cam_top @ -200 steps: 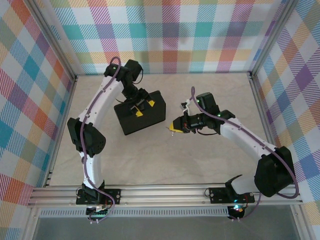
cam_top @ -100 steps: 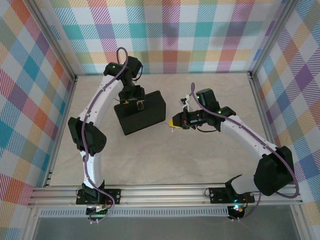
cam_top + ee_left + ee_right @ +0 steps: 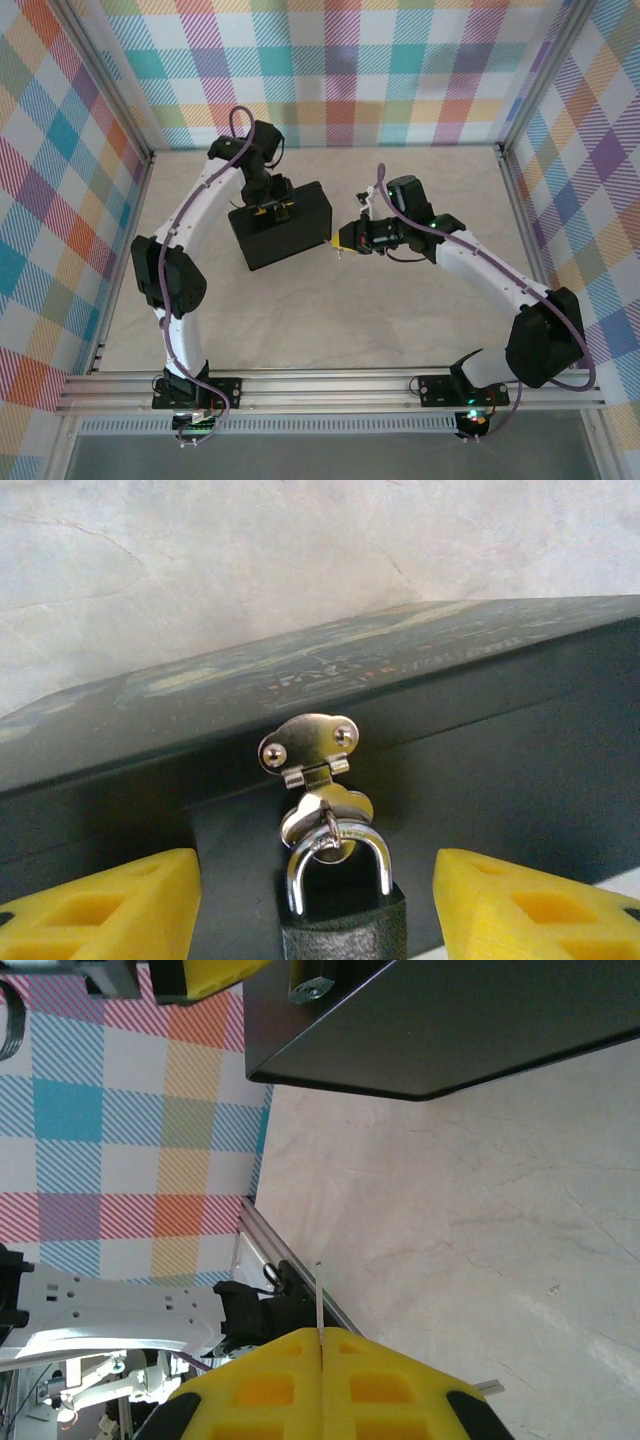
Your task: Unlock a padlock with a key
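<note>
- I have the key (image 3: pixel 319 1300) in hand: the right claw (image 3: pixel 320 1338) is clenched on it. In the right wrist view only a thin silvery sliver pokes out past the yellow tips.
- The padlock (image 3: pixel 342 920) is not yet opened, as far as I can judge. Its shackle (image 3: pixel 338 855) sits down in the dark body and runs through the hasp (image 3: pixel 308 750) on the front wall of the dark box (image 3: pixel 295 235).
- My left claw (image 3: pixel 272 207) is released and parked at that front wall. Its yellow fingers (image 3: pixel 100 910) stand one on each side of the padlock, with a gap on both sides, so nothing is gripped there.
- From above, the right claw hangs just beside the box's right-hand corner, over the bare counter (image 3: pixel 330 320). The key is near the box but apart from it, and not at the padlock.
- Left to do, by my reckoning: steady the padlock, bring the key to the keyhole, insert, turn, and free the shackle.
- Hard to see: the padlock's lower body is cut off at the bottom of the left wrist view, so I cannot find the keyhole or tell which way it faces.
- The key shows edge-on, so I cannot read its teeth or how it is oriented in the grip.
- From above, the left claw covers the padlock.
- The painted lid (image 3: pixel 300 675) is seen at a shallow angle and its picture is blurred.
</note>
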`<move>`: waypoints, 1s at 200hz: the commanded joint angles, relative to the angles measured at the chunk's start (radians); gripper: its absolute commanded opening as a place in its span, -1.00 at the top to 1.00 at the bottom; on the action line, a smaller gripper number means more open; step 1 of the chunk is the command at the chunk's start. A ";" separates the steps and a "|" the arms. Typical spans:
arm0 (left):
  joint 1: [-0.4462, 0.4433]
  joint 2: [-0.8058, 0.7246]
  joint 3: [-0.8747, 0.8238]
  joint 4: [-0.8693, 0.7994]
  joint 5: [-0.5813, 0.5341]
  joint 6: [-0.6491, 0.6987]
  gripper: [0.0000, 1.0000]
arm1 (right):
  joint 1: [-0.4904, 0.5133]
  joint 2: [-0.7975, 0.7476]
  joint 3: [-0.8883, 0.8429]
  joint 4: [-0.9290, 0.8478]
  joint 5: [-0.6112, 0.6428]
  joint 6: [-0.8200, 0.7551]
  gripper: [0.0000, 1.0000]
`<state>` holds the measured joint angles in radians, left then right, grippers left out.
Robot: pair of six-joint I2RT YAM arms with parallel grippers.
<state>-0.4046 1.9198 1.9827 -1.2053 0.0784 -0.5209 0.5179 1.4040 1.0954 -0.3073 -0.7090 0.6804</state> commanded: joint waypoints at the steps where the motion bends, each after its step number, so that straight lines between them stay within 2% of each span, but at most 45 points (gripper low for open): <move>1: -0.028 -0.032 -0.045 0.020 0.115 -0.094 -0.25 | 0.005 -0.014 -0.021 0.024 0.015 0.009 1.00; 47: -0.099 -0.036 -0.069 0.046 0.156 -0.178 -0.26 | 0.005 -0.032 -0.058 0.024 0.022 0.001 1.00; 83: -0.153 -0.052 -0.135 0.124 0.190 -0.312 -0.26 | -0.001 -0.060 -0.086 0.005 0.031 -0.012 1.00; 142: -0.241 -0.068 -0.114 0.182 0.200 -0.490 -0.28 | -0.070 -0.101 -0.134 -0.019 0.007 -0.034 1.00; 170: -0.239 -0.068 -0.032 0.125 0.175 -0.450 -0.30 | -0.081 -0.095 -0.134 0.000 -0.009 -0.030 1.00; 200: -0.209 -0.061 0.059 0.050 0.103 -0.296 -0.26 | -0.100 -0.105 -0.157 0.045 -0.054 0.000 1.00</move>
<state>-0.6365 1.8633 1.9583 -1.0805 0.2352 -0.9344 0.4328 1.3247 0.9672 -0.3088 -0.7010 0.6662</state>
